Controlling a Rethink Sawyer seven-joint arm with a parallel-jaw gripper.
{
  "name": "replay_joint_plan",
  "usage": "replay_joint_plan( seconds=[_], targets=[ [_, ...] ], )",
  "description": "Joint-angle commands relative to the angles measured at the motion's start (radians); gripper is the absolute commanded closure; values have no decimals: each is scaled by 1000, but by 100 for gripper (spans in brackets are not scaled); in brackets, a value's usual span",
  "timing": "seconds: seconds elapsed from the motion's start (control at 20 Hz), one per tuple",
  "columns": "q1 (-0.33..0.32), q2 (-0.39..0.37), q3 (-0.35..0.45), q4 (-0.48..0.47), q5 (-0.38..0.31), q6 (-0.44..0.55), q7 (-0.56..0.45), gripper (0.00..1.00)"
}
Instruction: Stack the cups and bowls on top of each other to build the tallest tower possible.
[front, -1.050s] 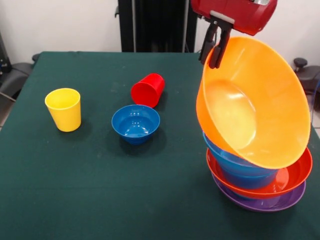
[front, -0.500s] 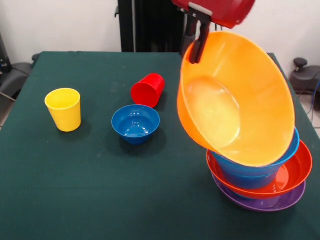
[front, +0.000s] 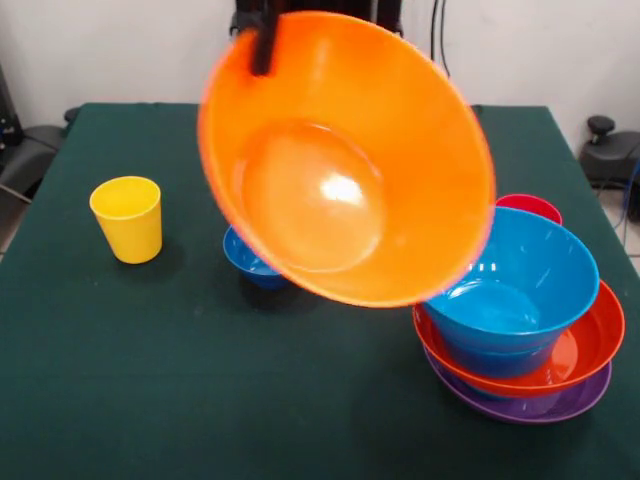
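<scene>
Pinched at its upper rim by the tool (front: 264, 45), the huge orange bowl (front: 345, 160) hung tilted above the table (front: 150, 380), left of the tower (front: 520, 330), where a slip could topple it.

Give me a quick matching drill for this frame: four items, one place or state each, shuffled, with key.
Items:
1. orange bowl
2. yellow cup
3. purple bowl
4. red-orange bowl

States:
A. lowest in the pile, on the table
B. upright and alone on the green cloth
C. lifted and tilted, its inside facing the camera
D. nested second in the pile, under the large blue bowl

Pairs: 1-C, 2-B, 3-A, 4-D
</scene>
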Motion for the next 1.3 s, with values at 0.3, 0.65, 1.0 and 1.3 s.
replay_joint_plan(
  seconds=[0.3,0.65,1.0,1.3],
  targets=[
    [-216,-42,240,171,-129,-79,-402,100],
    [-264,-22,300,197,-179,-143,-391,100],
    [-293,-1,348,225,-205,-191,-347,100],
    [-315,13,381,246,-226,-233,-310,100]
  ],
)
